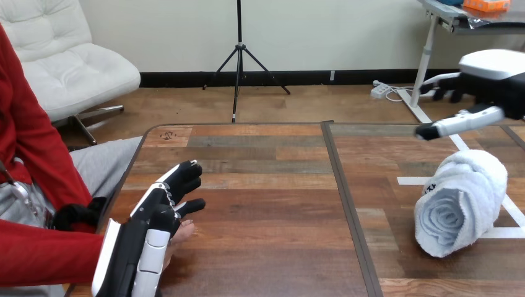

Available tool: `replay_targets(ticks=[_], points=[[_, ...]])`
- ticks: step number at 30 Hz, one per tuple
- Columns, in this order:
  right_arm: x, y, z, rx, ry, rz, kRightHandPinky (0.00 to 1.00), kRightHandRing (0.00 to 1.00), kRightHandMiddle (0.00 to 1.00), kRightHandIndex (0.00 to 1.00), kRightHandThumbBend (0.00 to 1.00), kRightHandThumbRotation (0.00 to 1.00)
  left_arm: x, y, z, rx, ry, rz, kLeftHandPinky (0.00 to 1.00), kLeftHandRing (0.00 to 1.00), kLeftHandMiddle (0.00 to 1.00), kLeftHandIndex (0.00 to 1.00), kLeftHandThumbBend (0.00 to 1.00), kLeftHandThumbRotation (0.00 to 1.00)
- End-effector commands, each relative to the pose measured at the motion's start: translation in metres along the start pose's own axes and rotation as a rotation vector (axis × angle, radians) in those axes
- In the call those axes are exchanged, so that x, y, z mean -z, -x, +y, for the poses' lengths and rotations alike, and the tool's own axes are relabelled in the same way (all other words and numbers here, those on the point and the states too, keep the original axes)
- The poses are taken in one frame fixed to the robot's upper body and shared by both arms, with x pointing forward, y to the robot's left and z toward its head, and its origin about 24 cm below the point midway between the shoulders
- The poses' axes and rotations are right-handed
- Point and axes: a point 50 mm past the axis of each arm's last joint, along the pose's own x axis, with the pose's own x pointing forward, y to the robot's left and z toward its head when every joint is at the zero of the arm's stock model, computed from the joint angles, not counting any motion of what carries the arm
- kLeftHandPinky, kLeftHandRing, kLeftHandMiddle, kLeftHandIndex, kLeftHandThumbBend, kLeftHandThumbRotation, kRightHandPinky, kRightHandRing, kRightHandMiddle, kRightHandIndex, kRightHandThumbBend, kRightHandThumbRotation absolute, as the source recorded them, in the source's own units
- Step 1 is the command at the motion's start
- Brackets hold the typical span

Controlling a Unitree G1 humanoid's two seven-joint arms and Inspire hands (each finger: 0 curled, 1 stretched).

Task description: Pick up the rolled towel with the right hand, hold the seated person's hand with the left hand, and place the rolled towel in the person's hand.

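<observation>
The rolled towel (461, 201), white with its spiral end facing me, lies on the table (272, 185) at the right. My right hand (489, 83) hovers above and behind it, apart from it, open with its fingers (455, 122) stretched out to the left. At the lower left my left hand (162, 207) hovers over the person's hand (183, 232), whose fingertips peek out beneath it. Its fingers are nearly straight and its thumb sticks out to the right, so it hovers open above that hand. The person's red-sleeved forearm (43, 253) comes in from the left edge.
A dark seam (347, 204) runs front to back between the two tabletops. White tape lines (421, 180) mark the right tabletop around the towel. The person sits close against the table's left edge.
</observation>
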Motion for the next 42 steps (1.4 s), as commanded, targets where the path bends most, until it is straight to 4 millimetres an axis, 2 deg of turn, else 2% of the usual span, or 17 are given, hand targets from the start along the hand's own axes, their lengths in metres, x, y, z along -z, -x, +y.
replay_targets(ticks=[1, 11, 17, 22, 25, 33, 42], points=[[0.002, 0.014, -0.030, 0.104, 0.048, -0.019, 0.65, 0.83, 0.87, 0.91, 1.00, 0.95, -0.016, -0.014, -0.004, -0.008, 0.023, -0.102, 0.78, 0.88, 0.86, 0.82, 0.73, 1.00], [0.012, 0.028, -0.018, 0.102, 0.161, -0.029, 0.67, 0.82, 0.87, 0.91, 1.00, 0.96, -0.014, -0.013, -0.005, -0.011, 0.019, -0.095, 0.80, 0.88, 0.86, 0.82, 0.74, 1.00], [0.017, 0.034, -0.010, 0.095, 0.213, -0.030, 0.71, 0.85, 0.90, 0.95, 1.00, 0.97, -0.013, -0.012, -0.006, -0.011, 0.011, -0.093, 0.80, 0.87, 0.86, 0.82, 0.74, 1.00], [0.018, 0.037, -0.005, 0.084, 0.283, -0.050, 0.76, 0.89, 0.94, 0.99, 1.00, 0.90, -0.012, -0.013, -0.006, -0.011, 0.009, -0.100, 0.79, 0.86, 0.86, 0.82, 0.74, 1.00], [0.022, 0.037, -0.003, 0.045, 0.333, -0.004, 0.80, 0.92, 0.96, 0.99, 1.00, 0.88, -0.013, -0.013, -0.006, -0.007, 0.011, -0.097, 0.79, 0.86, 0.86, 0.82, 0.73, 1.00], [0.026, 0.039, 0.008, 0.061, 0.417, -0.018, 0.92, 0.98, 1.00, 1.00, 1.00, 0.80, -0.013, -0.014, -0.006, -0.002, 0.015, -0.097, 0.79, 0.87, 0.86, 0.82, 0.74, 1.00], [0.029, 0.039, 0.017, 0.049, 0.421, -0.015, 0.99, 1.00, 1.00, 1.00, 1.00, 0.76, -0.013, -0.015, -0.005, 0.002, 0.029, -0.093, 0.80, 0.88, 0.87, 0.83, 0.75, 1.00]])
